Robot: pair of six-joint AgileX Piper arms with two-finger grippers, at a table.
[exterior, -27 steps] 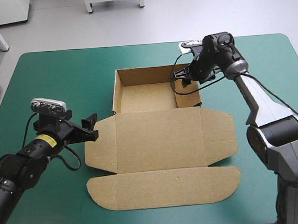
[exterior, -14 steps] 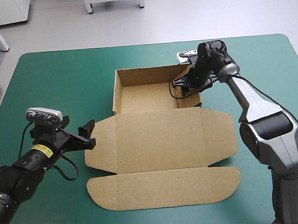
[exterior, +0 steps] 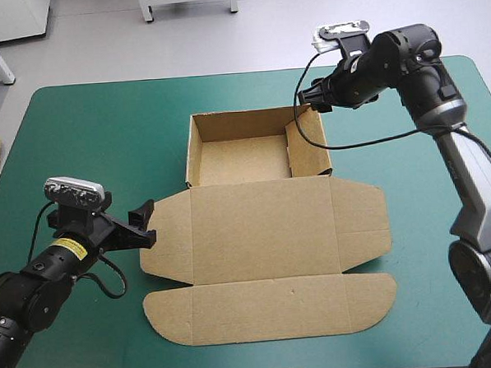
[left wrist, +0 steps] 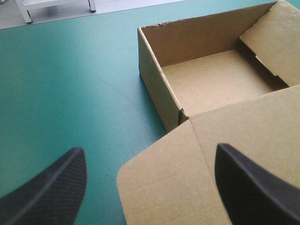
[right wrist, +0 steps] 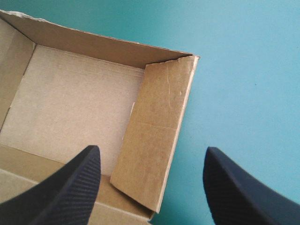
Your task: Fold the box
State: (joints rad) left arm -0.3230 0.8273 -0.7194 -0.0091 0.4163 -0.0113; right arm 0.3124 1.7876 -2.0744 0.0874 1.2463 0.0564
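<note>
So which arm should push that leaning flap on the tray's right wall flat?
Right, probably: the right gripper, open, hangs just above the flap; the left gripper sits off by the lid's left ear.

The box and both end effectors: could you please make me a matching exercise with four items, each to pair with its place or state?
1. left end effector
2. right end effector
3. tray of the box
4. lid of the box

a. flat on the teal-green cover
b. open, by the lid's left flap
c. walls raised, top open
d. open, raised near the tray's far right corner

Pairs: 1-b; 2-d; 3-c; 4-a
</note>
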